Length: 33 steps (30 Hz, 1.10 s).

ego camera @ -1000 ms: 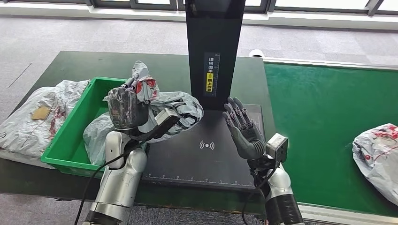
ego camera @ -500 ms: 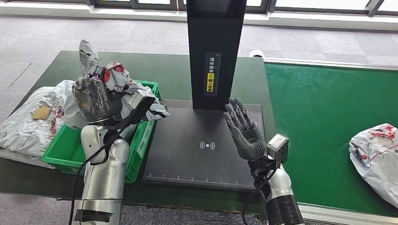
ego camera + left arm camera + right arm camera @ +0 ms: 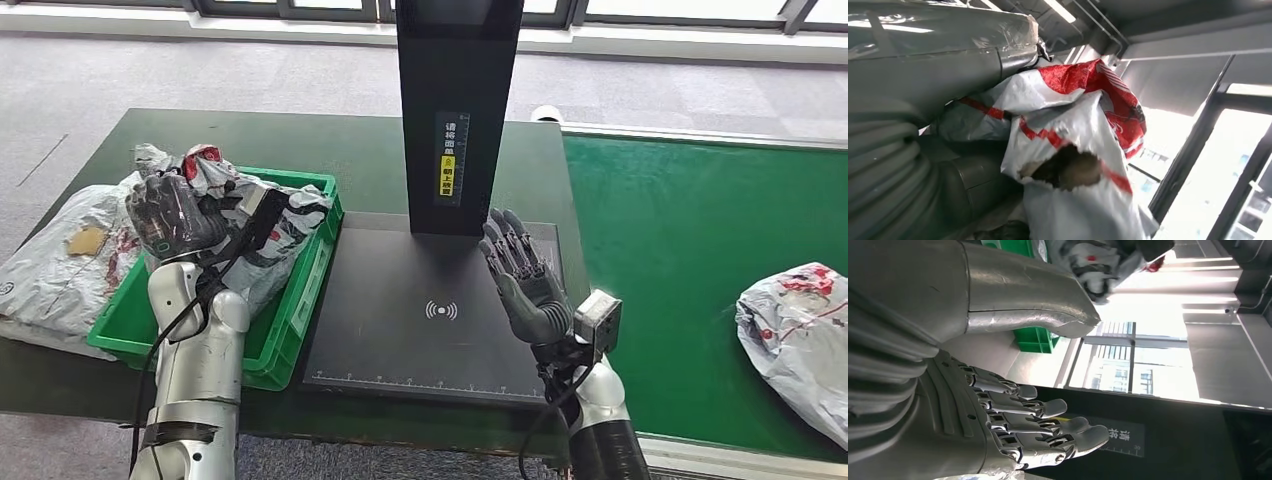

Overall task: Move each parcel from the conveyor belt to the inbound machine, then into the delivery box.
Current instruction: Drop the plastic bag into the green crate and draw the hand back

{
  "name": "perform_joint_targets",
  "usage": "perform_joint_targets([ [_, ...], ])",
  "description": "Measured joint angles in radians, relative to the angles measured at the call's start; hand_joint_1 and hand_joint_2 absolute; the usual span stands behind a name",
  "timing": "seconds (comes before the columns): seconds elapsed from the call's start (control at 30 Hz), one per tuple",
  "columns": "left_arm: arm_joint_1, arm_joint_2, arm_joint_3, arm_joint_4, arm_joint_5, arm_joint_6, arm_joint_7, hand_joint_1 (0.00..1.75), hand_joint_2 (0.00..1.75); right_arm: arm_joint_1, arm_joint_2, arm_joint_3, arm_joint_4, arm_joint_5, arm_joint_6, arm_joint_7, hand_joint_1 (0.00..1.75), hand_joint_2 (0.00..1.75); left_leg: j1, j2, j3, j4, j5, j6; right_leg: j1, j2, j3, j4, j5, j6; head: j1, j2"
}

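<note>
- The conveyor belt [image 3: 690,260] runs along your right as a wide green surface; 1 grey parcel with red print [image 3: 795,335] lies on it near the edge of the head view, well apart from both hands, so judge it the next item to fetch.
- The counter [image 3: 370,150] carries the inbound machine [image 3: 425,310], a flat black plate with a tall black column behind it. The plate is bare, which fits a parcel already scanned.
- The delivery box [image 3: 300,300] is the green crate just beside the plate, on your left, close enough for a short sideways carry.
- Another grey parcel [image 3: 55,260] lies on the counter outside the crate, against its far-left wall.
- The carried parcel [image 3: 255,225] hangs over the crate, crumpled and partly down inside it; judge this the drop-off step, release not yet made.
- Your left hand [image 3: 165,215] is raised above the crate with fingers wrapped around the parcel's bag; the left wrist view shows the plastic bunched against the palm.
- Your right hand [image 3: 525,275] stands upright over the plate's right side, fingers straight and slightly spread, holding nothing; likely parked clear.
</note>
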Motion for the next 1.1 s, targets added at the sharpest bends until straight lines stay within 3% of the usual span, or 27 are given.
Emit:
perform_joint_targets([
  [0.03, -0.005, 0.004, 0.004, 0.021, -0.008, 0.0, 0.019, 0.03, 1.75, 0.002, -0.001, 0.0, -0.004, 0.0, 0.0, 0.0, 0.0, 1.75, 0.0, 0.0, 0.0, 0.0, 0.0, 0.0, 0.0, 0.0, 0.0, 0.0, 0.0, 0.0, 0.0, 0.0],
  [0.2, -0.07, 0.047, -0.037, 0.235, -0.021, 0.0, 0.262, 0.0, 1.75, 0.011, -0.005, 0.0, -0.024, 0.005, -0.004, 0.0, 0.0, 1.75, 0.0, -0.001, 0.0, 0.0, 0.0, 0.0, 0.0, -0.001, 0.001, 0.0, 0.0, 0.0, 0.0, 0.0],
  [0.3, -0.1, 0.072, -0.076, 0.352, -0.022, 0.0, 0.335, 0.0, 1.75, 0.022, -0.006, 0.0, -0.041, 0.014, -0.02, 0.0, 0.0, 1.75, 0.0, -0.001, 0.0, 0.0, 0.0, 0.0, 0.0, -0.001, 0.001, 0.0, 0.0, 0.0, 0.0, 0.0],
  [0.43, -0.119, 0.087, -0.086, 0.424, -0.021, 0.001, 0.34, 0.0, 0.0, 0.046, -0.012, 0.0, -0.068, 0.024, -0.036, 0.0, 0.0, 1.75, 0.0, 0.0, 0.0, 0.0, 0.0, 0.0, 0.0, -0.001, 0.001, 0.0, 0.0, 0.0, 0.0, 0.0],
  [0.5, -0.123, 0.091, -0.086, 0.435, -0.015, 0.002, 0.318, 0.0, 0.0, 0.055, -0.017, -0.002, -0.077, 0.042, -0.061, 0.0, 0.0, 1.75, 0.0, -0.001, 0.0, 0.0, 0.0, 0.0, 0.0, 0.0, 0.001, 0.0, 0.0, 0.0, 0.0, 0.0],
  [0.6, -0.106, 0.082, -0.069, 0.391, 0.077, 0.002, 0.175, 0.0, 0.0, 0.058, -0.023, -0.029, -0.076, 0.158, -0.227, 0.025, 0.0, 1.75, 0.0, -0.001, 0.0, 0.0, 0.0, 0.0, 0.0, 0.0, 0.0, 0.0, 0.0, 0.0, 0.0, 0.0],
  [0.67, -0.089, 0.052, -0.02, 0.328, 0.24, 0.002, -0.054, 0.0, 0.0, 0.056, -0.024, -0.076, -0.062, 0.291, -0.441, 0.074, 0.0, 1.75, -0.001, -0.002, -0.001, 0.0, 0.0, 0.001, -0.001, -0.001, 0.0, 0.0, 0.0, 0.0, 0.0, 0.0],
  [0.73, -0.07, 0.023, 0.029, 0.272, 0.488, -0.023, -0.317, 0.0, 0.0, 0.049, -0.026, -0.141, -0.043, 0.409, -0.653, 0.127, 0.0, 0.87, -0.001, -0.003, -0.001, 0.0, 0.0, 0.001, -0.001, -0.003, 0.001, 0.0, 0.0, 0.001, 0.0, 0.0],
  [0.8, -0.029, 0.009, 0.029, 0.199, 0.777, -0.082, -0.479, 0.0, 0.0, 0.034, -0.032, -0.21, -0.018, 0.508, -0.824, 0.171, 0.0, 0.0, -0.002, -0.002, -0.001, 0.0, -0.001, 0.002, -0.002, -0.002, 0.001, 0.0, 0.0, 0.001, 0.0, 0.0],
  [0.9, 0.042, 0.003, -0.033, 0.057, 1.084, -0.15, -0.538, 0.0, 0.0, 0.004, -0.052, -0.307, 0.044, 0.61, -0.992, 0.201, 0.0, 0.0, -0.003, -0.001, -0.001, 0.0, -0.001, 0.002, -0.003, 0.0, 0.001, 0.0, 0.0, 0.001, 0.0, 0.0],
  [1.1, 0.128, 0.008, -0.125, -0.127, 1.228, -0.165, -0.544, 0.0, 0.0, -0.056, -0.088, -0.416, 0.165, 0.698, -1.131, 0.232, 0.0, 0.0, -0.003, -0.001, 0.0, 0.0, -0.001, 0.003, -0.003, -0.002, 0.001, 0.0, -0.001, 0.002, 0.0, 0.0],
])
